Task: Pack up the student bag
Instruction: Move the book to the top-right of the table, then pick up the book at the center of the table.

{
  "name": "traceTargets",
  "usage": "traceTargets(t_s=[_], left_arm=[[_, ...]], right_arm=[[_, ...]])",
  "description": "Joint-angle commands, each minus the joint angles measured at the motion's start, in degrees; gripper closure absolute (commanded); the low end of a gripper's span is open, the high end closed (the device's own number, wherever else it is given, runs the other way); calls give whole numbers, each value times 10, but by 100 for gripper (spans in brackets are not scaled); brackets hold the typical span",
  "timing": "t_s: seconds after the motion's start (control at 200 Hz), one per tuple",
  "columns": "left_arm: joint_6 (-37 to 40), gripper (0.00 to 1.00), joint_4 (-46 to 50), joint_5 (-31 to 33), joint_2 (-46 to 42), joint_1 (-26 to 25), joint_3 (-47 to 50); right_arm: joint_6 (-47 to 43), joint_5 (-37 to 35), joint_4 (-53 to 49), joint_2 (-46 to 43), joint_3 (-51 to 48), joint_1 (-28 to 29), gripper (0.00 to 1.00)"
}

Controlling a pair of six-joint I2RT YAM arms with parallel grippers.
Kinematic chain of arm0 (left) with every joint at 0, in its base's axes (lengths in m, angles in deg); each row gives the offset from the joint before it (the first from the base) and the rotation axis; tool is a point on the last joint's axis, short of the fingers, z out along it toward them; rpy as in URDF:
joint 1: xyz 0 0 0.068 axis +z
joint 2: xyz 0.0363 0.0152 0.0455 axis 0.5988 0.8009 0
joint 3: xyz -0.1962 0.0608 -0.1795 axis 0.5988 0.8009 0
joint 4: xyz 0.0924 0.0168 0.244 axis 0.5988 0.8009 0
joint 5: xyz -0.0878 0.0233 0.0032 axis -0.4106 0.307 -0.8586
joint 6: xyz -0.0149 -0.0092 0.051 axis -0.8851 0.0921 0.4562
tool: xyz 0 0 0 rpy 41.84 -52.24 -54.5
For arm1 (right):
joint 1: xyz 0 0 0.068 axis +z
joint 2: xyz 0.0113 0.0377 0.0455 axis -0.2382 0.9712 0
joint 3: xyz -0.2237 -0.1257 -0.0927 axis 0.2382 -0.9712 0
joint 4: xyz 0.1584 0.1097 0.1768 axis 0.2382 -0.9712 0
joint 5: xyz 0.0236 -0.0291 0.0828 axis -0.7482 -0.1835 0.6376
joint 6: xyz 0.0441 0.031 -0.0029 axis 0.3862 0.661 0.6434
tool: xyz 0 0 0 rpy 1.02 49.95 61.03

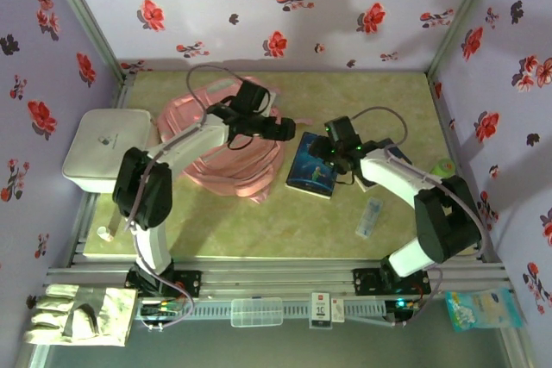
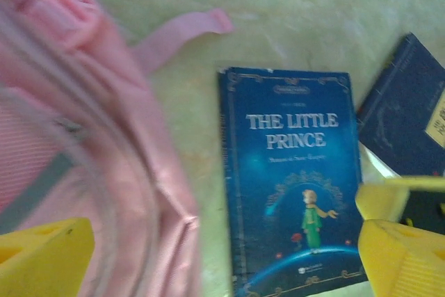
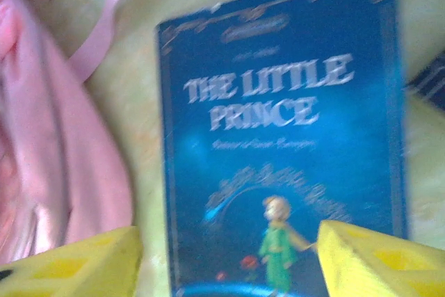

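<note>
A: left gripper (image 2: 219, 255) hangs wide apart by the student bag (image 1: 246, 170), which lies mid-table just left of the book (image 3: 278, 137). The right gripper (image 3: 226, 262) is spread over that book, nothing clamped.

B: thin book lying flat on the table (image 1: 259, 230) tho, a pinch probably just skids off it.

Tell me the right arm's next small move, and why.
Probably lower the right gripper onto The Little Prince book and close on its edge: the jaws stand open over the cover, and the book lies flat beside the pink student bag, not yet packed.
</note>
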Motion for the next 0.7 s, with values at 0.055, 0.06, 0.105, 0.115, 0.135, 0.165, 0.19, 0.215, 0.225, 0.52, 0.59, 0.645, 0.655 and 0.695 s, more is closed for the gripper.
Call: traceTargets(t_s=[0.055, 0.06, 0.105, 0.115, 0.135, 0.165, 0.19, 0.215, 0.225, 0.52, 0.59, 0.645, 0.655, 0.695], left_arm=[[-13, 8, 22, -27, 60, -37, -44], [-13, 9, 23, -27, 62, -38, -44], [-17, 11, 25, -26, 76, -42, -49], [-19, 12, 26, -26, 79, -43, -49], [-22, 13, 26, -26, 85, -44, -52], [-24, 14, 29, -26, 94, -46, -55], [-25, 15, 31, -25, 102, -47, -59], [-27, 17, 34, -24, 109, -49, -63], [-27, 17, 35, -24, 112, -49, -65], [-26, 28, 114, 48, 197, -77, -141], [-26, 29, 122, 49, 209, -79, -149], [-29, 32, 127, 49, 216, -79, -154], [-29, 33, 127, 49, 217, -79, -155], [-28, 34, 128, 49, 220, -81, -155]], right_arm=[[-40, -8, -57, 29, -7, -30, 44], [-41, -7, -57, 29, -7, -30, 45], [-47, -6, -60, 34, -9, -33, 47], [-48, -6, -60, 36, -9, -33, 48], [-49, -6, -60, 38, -10, -34, 48], [-50, -6, -61, 43, -10, -35, 49], [-51, -7, -62, 48, -10, -36, 50], [-53, -7, -64, 53, -9, -37, 52], [-53, -7, -65, 55, -9, -37, 53], [-51, -11, -70, 92, -3, -41, 62], [-51, -12, -70, 92, -5, -41, 64], [-51, -12, -69, 93, -6, -41, 65], [-51, -12, -69, 94, -7, -41, 65], [-50, -13, -70, 94, -7, -41, 66]])
